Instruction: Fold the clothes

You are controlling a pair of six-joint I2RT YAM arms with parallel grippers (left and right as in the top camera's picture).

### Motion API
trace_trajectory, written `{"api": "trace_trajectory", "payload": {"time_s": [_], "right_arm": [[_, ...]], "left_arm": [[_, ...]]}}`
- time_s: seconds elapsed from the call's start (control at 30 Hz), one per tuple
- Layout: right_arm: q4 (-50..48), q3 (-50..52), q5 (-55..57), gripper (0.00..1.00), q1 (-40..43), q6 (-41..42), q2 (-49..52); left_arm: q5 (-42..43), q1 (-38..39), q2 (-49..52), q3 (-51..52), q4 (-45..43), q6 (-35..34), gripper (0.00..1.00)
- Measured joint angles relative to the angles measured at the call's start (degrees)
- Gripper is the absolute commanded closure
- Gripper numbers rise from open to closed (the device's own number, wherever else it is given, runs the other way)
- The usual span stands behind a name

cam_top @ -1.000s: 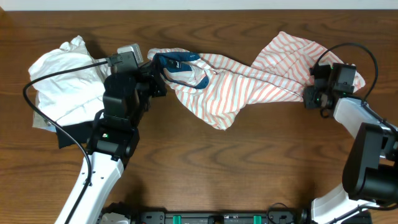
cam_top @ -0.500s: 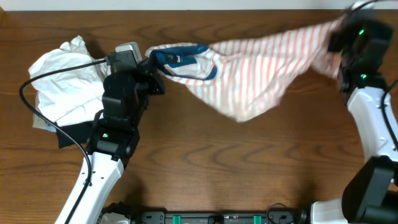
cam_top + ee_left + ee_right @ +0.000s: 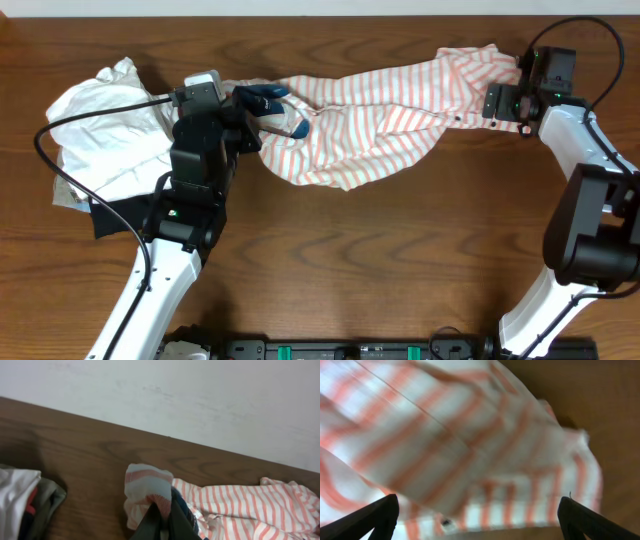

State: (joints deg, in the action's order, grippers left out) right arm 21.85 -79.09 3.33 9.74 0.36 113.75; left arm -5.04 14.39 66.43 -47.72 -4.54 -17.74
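Top view, shirt: My shirt [image 3: 370,130] lies in a long bunched strip along the far side of the table [image 3: 350,270], reaching from one arm to the other.
Top view, grippers: My left gripper [image 3: 252,118] is at the end with the blue label [image 3: 262,95]. My right gripper [image 3: 498,103] is at the other end. From up here I cannot tell how the jaws stand.
Top view, worry: The white pile [image 3: 100,130] sits just beside my left arm. If I swing the shirt that way, the two could tangle.
Left wrist, jaws: They are closed tight on a fold of shirt [image 3: 150,487] that sticks up out of them.
Left wrist, only here: I see the wall [image 3: 200,400] close behind the table's far edge.
Left wrist, worry: This is my only hold. If I tug hard, the fold could slip out, or the shirt could slide off the back.
Right wrist, jaws: They are wide open and hold nothing. The striped cloth under them is blurry.
Right wrist, only here: I see the big gap between the fingers, which the top view hides.
Right wrist, worry: The cloth looks piled in layers. If I close here, I may pinch too many and get a crooked fold.
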Motion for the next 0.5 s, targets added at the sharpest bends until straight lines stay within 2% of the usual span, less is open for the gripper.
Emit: {"api": "trace_trajectory", "payload": {"time_s": [0.2,0.5], "right_arm": [[6.88,-0.17,1.42,0.01,0.61,-0.39,-1.11],[3.82,-0.22,-1.14,0.01,2.91,-7.13,2.89]], "left_arm": [[-0.9,0.0,0.0,0.0,0.07,1.51,0.94],[-1.22,0.0,0.0,0.0,1.57,1.75,0.94]]}}
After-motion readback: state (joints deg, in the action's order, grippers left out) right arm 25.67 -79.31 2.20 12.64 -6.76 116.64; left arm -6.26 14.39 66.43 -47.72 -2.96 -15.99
